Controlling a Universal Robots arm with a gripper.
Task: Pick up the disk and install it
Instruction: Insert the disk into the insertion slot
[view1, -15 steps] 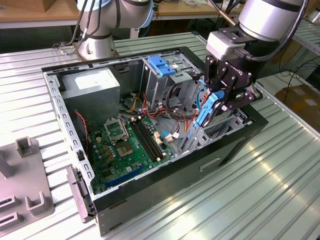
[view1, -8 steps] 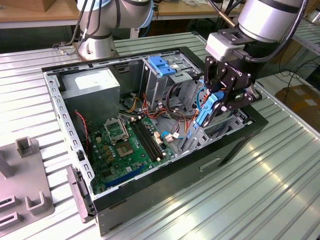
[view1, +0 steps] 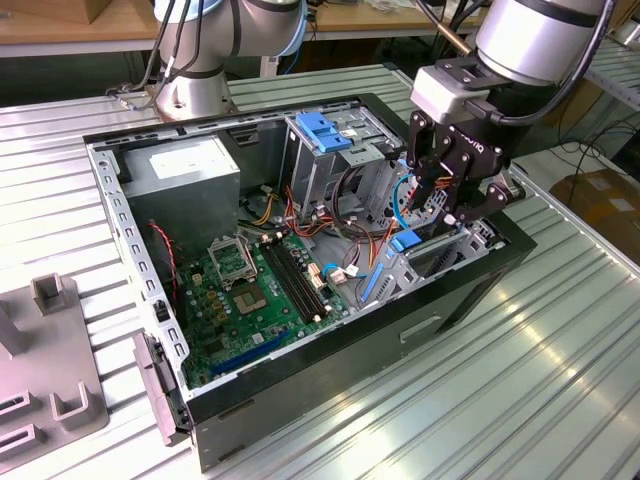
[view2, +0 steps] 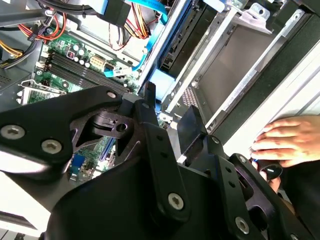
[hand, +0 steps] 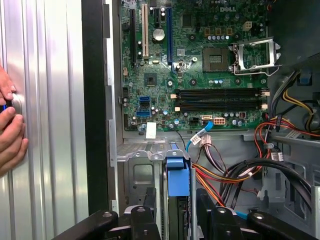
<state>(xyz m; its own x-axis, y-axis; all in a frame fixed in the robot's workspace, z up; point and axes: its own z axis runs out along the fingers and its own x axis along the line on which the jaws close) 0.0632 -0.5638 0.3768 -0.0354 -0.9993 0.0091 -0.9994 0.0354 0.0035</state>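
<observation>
Blue-railed disk (hand: 177, 175) is seen edge-on, stood upright in the metal drive bay (hand: 142, 175) at the end of the case (view1: 330, 365) on the exterior view's right, just beside an orange-and-black cable bundle (hand: 225, 175). The gripper (hand: 176, 196) is hung right over it. Its black fingers (hand: 146, 202) are set apart, one each side of the blue rail, w/ a thin dark gap shown btwn finger and rail in the first wrist view. In the second wrist view bare bay metal is seen btwn the fingertips, and nothing is seen clamped. Contact w/ the disk can't be told. The green motherboard (hand: 200, 70) is laid flat in the case, RAM slots and CPU socket exposed. In the exterior view a blue latch (view1: 322, 131) is sat atop the drive cage, w/ a grey PSU box (view1: 185, 168) toward that view's left. A person's hand (hand: 11, 127) is rested on the slatted table (hand: 50, 100), outside the case.
</observation>
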